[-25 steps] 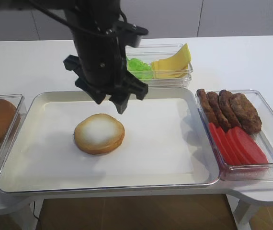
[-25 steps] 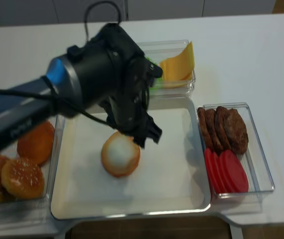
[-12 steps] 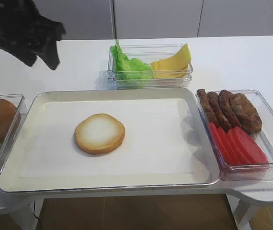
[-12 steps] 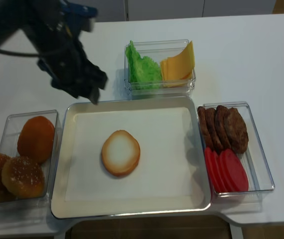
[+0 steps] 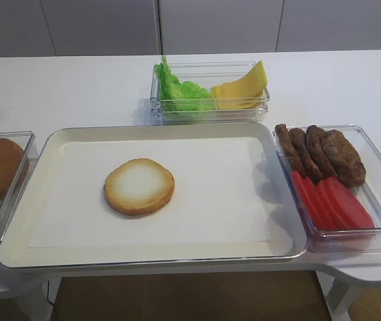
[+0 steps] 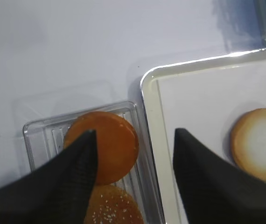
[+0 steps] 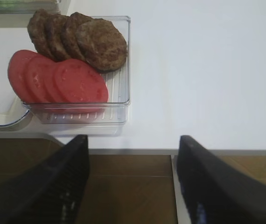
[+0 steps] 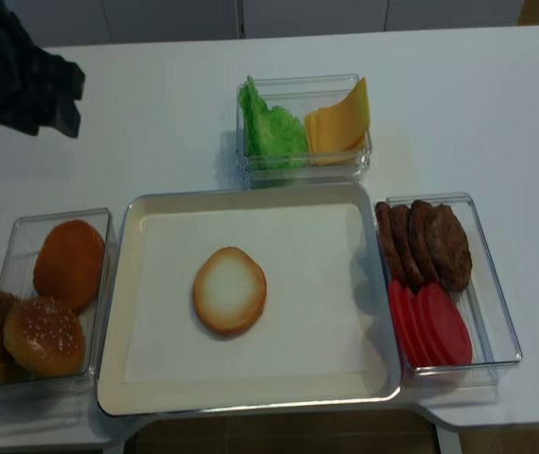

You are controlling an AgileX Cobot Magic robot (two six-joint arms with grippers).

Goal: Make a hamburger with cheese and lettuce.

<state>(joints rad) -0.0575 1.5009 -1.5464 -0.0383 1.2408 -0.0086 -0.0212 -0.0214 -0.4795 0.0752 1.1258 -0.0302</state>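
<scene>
Now the left gripper hangs with jaws apart and nothing between them, high by the far rim of the bun box; the hamburger, a cut-face-up bun half, lies on the tray off to its right. Lettuce and cheese share a box well apart from it, beyond the tray. Meanwhile the right gripper, jaws apart and empty, hangs off the bench edge, with the tomato slices and patties ahead to its left.
</scene>
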